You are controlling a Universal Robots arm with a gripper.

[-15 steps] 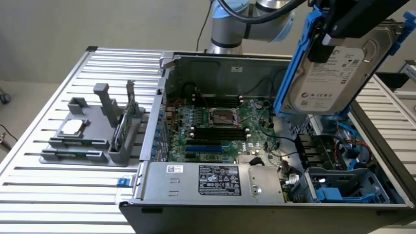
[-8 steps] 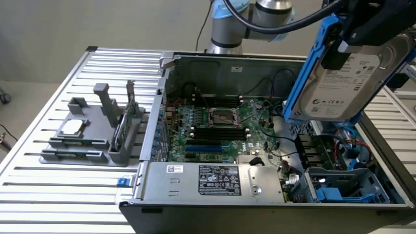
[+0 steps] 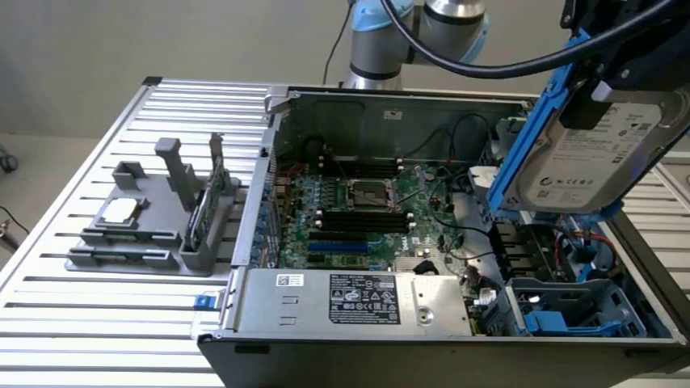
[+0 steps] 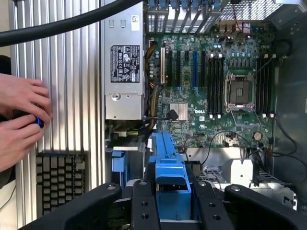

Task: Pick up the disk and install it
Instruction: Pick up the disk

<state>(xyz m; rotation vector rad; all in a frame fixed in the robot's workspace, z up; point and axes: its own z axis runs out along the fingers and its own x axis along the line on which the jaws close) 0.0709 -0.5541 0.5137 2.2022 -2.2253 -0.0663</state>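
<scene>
The disk [image 3: 593, 158], a silver-grey hard drive with a white label in a blue carrier [image 3: 531, 133], hangs tilted on edge above the right end of the open computer case [image 3: 283, 121]. My gripper [image 3: 602, 90] comes down from the upper right and is shut on the disk's top edge. In the wrist view the blue carrier [image 4: 169, 165] runs out from between my black fingers [image 4: 144, 206], with my gripper [image 4: 173, 207] over the drive-bay end of the case. Below the disk lies the grey drive bay [image 3: 577, 295], which holds a blue part [image 3: 544, 322].
A grey holder [image 3: 151, 242] on the slatted table at the exterior view's left carries a silver chip [image 3: 119, 212] and a green memory stick [image 3: 200, 212]. The power supply [image 3: 356, 299] fills the case's near side. A person's hands [image 4: 21, 120] and a keyboard [image 4: 57, 179] lie beside the case.
</scene>
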